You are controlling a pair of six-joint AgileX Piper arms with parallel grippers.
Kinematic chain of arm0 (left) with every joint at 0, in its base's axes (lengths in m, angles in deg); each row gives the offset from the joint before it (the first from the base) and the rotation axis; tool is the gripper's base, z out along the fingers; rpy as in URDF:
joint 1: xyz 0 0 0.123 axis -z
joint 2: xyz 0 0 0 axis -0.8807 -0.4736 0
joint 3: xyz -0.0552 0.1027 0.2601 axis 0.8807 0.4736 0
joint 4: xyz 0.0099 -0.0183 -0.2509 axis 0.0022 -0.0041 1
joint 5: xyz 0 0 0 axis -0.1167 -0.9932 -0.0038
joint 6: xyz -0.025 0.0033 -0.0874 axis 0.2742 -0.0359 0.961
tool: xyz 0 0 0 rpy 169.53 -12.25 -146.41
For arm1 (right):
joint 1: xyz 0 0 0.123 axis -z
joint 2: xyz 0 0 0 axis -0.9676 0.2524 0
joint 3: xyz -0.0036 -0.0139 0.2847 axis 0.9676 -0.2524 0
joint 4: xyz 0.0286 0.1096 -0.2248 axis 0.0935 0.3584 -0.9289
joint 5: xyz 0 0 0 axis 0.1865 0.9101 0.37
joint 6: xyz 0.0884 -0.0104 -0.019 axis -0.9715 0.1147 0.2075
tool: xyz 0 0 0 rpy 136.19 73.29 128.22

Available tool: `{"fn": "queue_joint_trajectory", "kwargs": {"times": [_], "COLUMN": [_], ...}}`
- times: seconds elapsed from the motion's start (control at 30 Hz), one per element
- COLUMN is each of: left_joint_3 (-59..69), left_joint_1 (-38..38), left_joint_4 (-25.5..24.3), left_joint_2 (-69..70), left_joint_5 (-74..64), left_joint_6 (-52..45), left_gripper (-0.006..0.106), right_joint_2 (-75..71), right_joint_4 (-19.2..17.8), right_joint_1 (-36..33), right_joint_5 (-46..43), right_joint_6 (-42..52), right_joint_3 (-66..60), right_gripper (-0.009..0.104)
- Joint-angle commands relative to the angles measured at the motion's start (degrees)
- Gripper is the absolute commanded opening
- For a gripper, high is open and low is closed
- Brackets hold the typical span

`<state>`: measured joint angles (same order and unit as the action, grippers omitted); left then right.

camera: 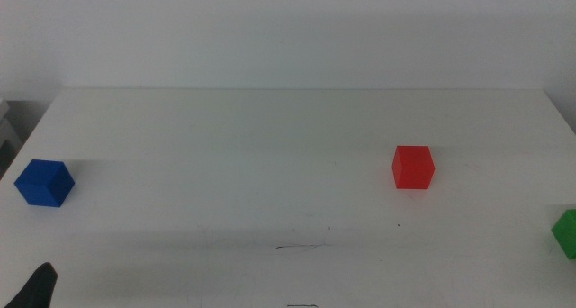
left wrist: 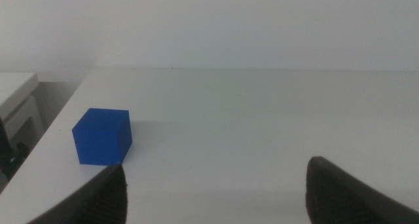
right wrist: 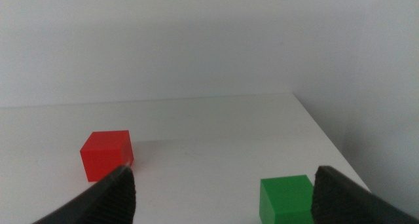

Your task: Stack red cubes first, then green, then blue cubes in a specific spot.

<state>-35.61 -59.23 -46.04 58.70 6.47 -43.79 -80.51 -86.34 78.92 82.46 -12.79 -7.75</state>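
The red cube (camera: 413, 167) sits right of the table's centre. At the far left rests the blue cube (camera: 43, 183), and the green cube (camera: 566, 233) is cut by the right edge of the middle view. A short thin dark line (camera: 301, 247) marks the spot on bare white tabletop near the front middle. My left gripper (left wrist: 216, 201) is open and empty, a little short of the blue cube (left wrist: 102, 137). My right gripper (right wrist: 222, 201) is open and empty, with the red cube (right wrist: 107, 155) and green cube (right wrist: 287, 199) ahead of it. Both grippers hang back near the table's front.
The white table (camera: 225, 128) ends at a white wall behind. Its left edge runs close to the blue cube, its right edge close to the green cube. A dark part of the left arm (camera: 36, 290) shows at the bottom left corner.
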Motion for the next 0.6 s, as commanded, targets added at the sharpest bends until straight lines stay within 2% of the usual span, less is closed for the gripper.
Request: {"fn": "queue_joint_trajectory", "kwargs": {"times": [0.0,0.23,0.57], "left_joint_3": [-0.1,-0.1,-0.1], "left_joint_1": [0.2,0.2,0.2], "left_joint_4": [0.6,0.6,0.6], "left_joint_2": [1.5,1.5,1.5], "left_joint_5": [4.3,4.3,4.3], "left_joint_6": [0.2,0.2,0.2], "left_gripper": [0.093,0.093,0.093], "right_joint_2": [-0.2,5.9,27.1], "right_joint_4": [-0.2,-0.2,-0.2], "right_joint_1": [0.0,0.0,0.0], "right_joint_5": [-3.0,9.9,24.6], "right_joint_6": [0.3,0.3,0.3], "right_joint_3": [2.7,15.1,37.7], "right_gripper": [0.090,0.090,0.090]}}
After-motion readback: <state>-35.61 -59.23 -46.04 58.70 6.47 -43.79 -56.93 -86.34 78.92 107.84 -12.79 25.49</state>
